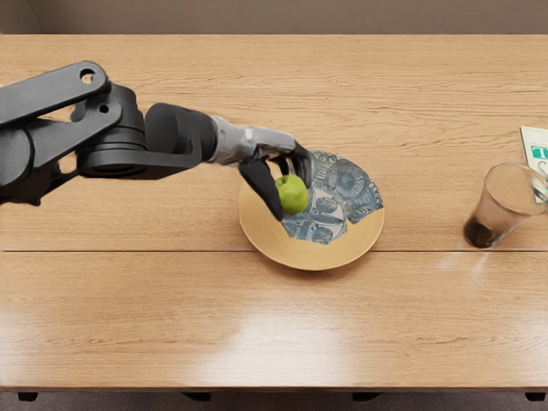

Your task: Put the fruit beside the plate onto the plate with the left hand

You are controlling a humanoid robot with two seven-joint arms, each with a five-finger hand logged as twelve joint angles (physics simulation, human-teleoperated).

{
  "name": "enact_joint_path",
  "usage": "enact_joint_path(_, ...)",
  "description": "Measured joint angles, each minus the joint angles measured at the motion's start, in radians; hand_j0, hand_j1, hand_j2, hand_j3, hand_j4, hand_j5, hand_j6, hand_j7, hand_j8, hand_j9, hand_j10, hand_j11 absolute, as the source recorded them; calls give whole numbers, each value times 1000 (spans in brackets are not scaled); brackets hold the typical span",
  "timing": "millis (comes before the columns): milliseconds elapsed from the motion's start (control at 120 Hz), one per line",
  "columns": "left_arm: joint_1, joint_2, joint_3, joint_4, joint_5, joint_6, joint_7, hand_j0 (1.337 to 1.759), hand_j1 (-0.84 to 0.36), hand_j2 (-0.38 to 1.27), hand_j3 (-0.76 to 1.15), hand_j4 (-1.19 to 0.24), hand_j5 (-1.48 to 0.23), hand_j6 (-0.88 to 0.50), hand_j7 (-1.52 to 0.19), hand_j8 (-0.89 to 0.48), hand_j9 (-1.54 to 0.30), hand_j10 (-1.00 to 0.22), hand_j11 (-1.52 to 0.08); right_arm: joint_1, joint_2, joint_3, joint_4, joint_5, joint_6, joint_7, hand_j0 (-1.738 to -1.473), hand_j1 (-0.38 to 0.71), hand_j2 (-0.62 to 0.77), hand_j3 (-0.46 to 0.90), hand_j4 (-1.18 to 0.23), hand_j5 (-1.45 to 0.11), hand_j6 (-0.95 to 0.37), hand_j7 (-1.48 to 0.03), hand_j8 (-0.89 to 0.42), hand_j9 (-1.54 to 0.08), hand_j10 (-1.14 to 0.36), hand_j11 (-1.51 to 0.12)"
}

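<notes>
Left hand: black five-finger hand [278, 169] on an arm coming in from the left, its fingers curled round the fruit and holding nothing else.
Fruit: small round green fruit [292, 194], gripped over the left part of the plate; whether it touches the surface cannot be told.
Plate: round yellow-rimmed plate [330, 259] with a blue patterned centre, on the wooden table [257, 330].
Doing it well: lower until the fruit rests, then spread the fingers gently so it does not roll off.
Nearby: leaning clear glass tumbler [503, 204], dark at its base, and a green-and-white card [537, 150] at the right edge — both well apart, not in the way.
</notes>
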State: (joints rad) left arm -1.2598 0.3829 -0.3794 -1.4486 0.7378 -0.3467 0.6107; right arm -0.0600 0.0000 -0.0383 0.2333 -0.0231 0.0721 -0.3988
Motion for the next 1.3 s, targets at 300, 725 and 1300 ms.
enact_joint_path(300, -46, -179, 10, 288, 23, -4, 1, 1647, -334, 347, 0, -476, -1240, -260, -1175, -309, -1164, -863, -1165, 1, 0, 1, 3, 0, 0, 0, -1658, -349, 0, 0, 0, 0, 0, 0, 0, 0, 0, 0)
enact_joint_path(725, -56, -230, -16, 389, 22, 18, 0, 1656, 35, 96, 0, -254, -467, -198, -452, -212, -451, -340, -452, 2, 0, 1, 5, 1, 0, 1, -1658, -349, 0, 0, 0, 0, 0, 0, 0, 0, 0, 0)
enact_joint_path(1300, 244, 611, -33, 126, -1364, -259, 0, 1658, 318, 9, 0, -24, -42, -20, -41, -22, -41, -30, -41, -1, 0, 1, 25, 4, 1, 1, -1658, -349, 0, 0, 0, 0, 1, 0, 1, 0, 1, 0)
